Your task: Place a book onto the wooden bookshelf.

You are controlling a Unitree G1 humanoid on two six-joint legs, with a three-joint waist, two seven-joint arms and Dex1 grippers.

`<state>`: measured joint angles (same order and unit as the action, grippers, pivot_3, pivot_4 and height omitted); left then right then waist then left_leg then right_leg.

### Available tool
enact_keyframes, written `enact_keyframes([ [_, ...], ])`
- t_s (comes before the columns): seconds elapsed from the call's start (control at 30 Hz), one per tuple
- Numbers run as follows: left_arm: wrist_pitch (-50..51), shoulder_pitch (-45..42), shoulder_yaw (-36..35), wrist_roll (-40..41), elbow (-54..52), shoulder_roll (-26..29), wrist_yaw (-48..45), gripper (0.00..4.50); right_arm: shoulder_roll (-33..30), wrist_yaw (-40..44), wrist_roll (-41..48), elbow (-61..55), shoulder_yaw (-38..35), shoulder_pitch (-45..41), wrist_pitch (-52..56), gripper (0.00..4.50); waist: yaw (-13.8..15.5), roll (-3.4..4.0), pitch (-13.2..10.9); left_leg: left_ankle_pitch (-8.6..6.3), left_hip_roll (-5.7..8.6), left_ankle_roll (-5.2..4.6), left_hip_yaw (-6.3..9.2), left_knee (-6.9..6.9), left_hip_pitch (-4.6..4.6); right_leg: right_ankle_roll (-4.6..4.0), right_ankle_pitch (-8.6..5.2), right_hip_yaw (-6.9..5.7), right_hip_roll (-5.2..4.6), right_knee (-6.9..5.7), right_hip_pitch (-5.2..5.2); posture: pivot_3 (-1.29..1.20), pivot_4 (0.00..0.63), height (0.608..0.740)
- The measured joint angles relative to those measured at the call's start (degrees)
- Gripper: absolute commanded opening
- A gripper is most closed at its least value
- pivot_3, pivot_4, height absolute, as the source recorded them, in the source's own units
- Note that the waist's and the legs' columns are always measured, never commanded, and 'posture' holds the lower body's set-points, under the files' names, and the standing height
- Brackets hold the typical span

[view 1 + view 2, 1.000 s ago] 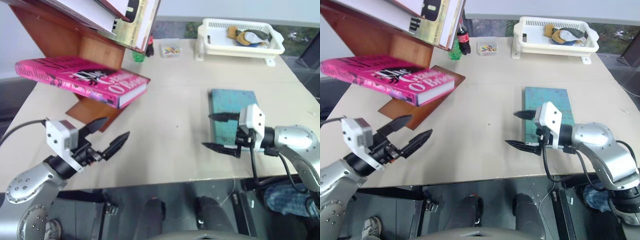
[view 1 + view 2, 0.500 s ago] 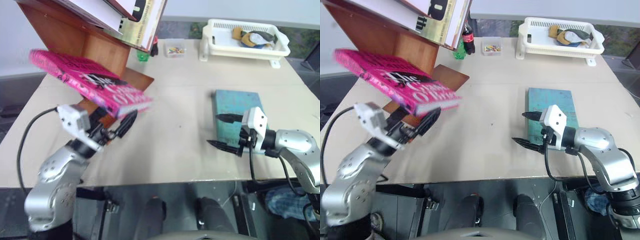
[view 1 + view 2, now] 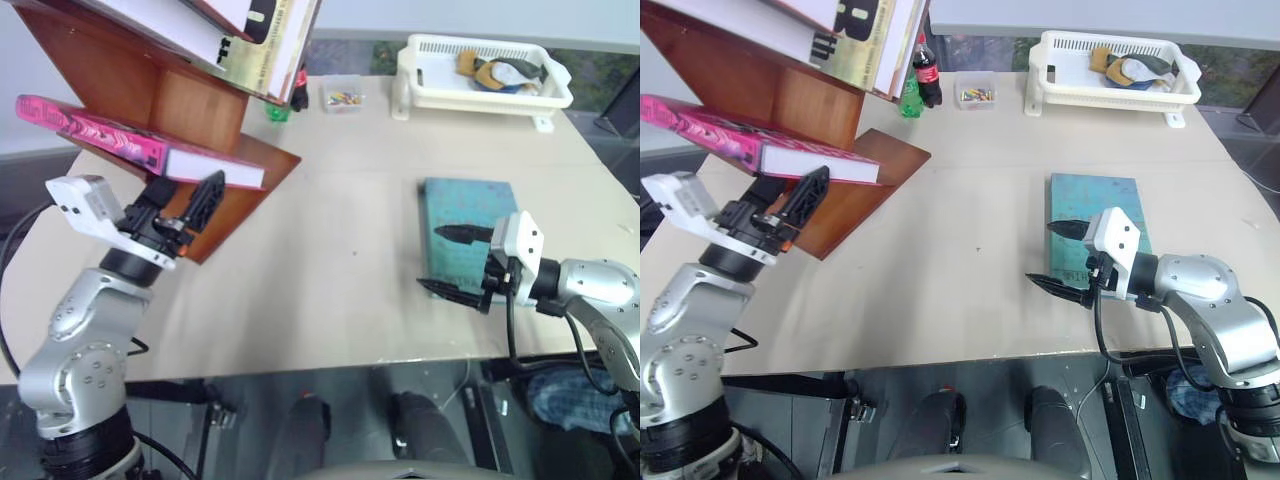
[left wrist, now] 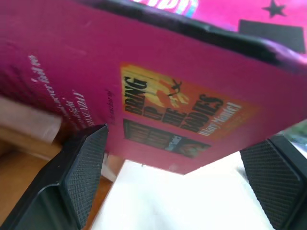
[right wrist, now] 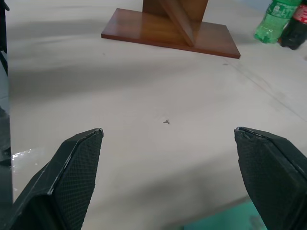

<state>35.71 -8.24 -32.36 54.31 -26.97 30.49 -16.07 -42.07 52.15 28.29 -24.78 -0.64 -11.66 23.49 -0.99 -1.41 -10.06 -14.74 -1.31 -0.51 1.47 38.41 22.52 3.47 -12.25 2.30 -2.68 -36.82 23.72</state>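
Book resting on shelf, end effectors open

Both the right end effector (image 3: 1055,256) and left end effector (image 3: 792,201) are seen spread, empty. Beyond, the book (image 3: 150,146) lies on the shelf (image 3: 200,100); judged stiff, heavy, best gripped across its overhanging edge.

Head pair high over my table, one wrist camera on each arm

My two head views look forward and down over the table (image 3: 330,290), sharing the wooden bookshelf (image 3: 150,80), the teal book (image 3: 1095,215), the white basket (image 3: 480,75) and both arms, with only a slight sideways offset. My left wrist view sits very close under the book (image 4: 158,91), looking up along its fingers (image 4: 79,172). My right wrist view looks low across the tabletop toward the shelf's base (image 5: 168,31) and two bottles (image 5: 283,21)
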Motion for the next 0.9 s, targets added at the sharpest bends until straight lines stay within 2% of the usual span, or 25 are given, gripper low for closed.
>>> enact_keyframes([
  [0.3,2.27,2.92,-0.85,2.97,-0.23,2.17,1.53,4.46,0.55,0.03,1.74,-0.32,0.00,-0.01,0.84,4.50,0.20,0.00,0.00,0.00,0.00,0.01,-0.04,0.00,0.03,-0.02,0.01,0.05,0.01,0.03,0.00,0.00,0.150,0.740],
  [0.4,2.17,3.19,-0.93,2.39,-0.35,2.38,1.97,3.76,0.56,0.05,1.87,-0.32,0.00,-0.01,0.84,4.50,0.24,0.00,0.00,0.00,0.00,0.01,-0.03,0.00,0.02,-0.05,-0.02,0.04,0.01,0.03,0.00,0.00,0.150,0.740],
  [0.47,2.09,3.66,-0.86,2.39,-1.10,2.47,1.60,2.73,0.57,0.04,1.91,-0.32,0.00,0.00,0.83,4.50,0.18,0.01,0.00,0.00,-0.01,0.01,-0.04,-0.01,0.01,-0.08,-0.03,0.04,0.01,0.03,0.00,0.00,0.150,0.740],
  [0.53,2.08,4.17,-0.86,2.36,-1.48,2.49,1.42,2.09,0.59,0.03,1.91,-0.32,0.00,0.00,0.83,4.50,0.11,0.01,0.00,0.00,-0.02,0.01,-0.04,-0.01,-0.02,-0.08,-0.04,0.05,0.02,0.01,-0.01,0.00,0.150,0.740],
  [0.9,1.28,11.39,-1.21,-0.56,-2.22,5.43,-2.77,2.09,1.22,0.04,1.88,-0.35,0.04,0.69,0.69,4.50,0.40,0.00,0.00,0.00,-0.01,0.01,-0.03,0.00,0.03,-0.10,-0.05,0.03,0.00,0.05,0.01,0.00,0.150,0.740],
])
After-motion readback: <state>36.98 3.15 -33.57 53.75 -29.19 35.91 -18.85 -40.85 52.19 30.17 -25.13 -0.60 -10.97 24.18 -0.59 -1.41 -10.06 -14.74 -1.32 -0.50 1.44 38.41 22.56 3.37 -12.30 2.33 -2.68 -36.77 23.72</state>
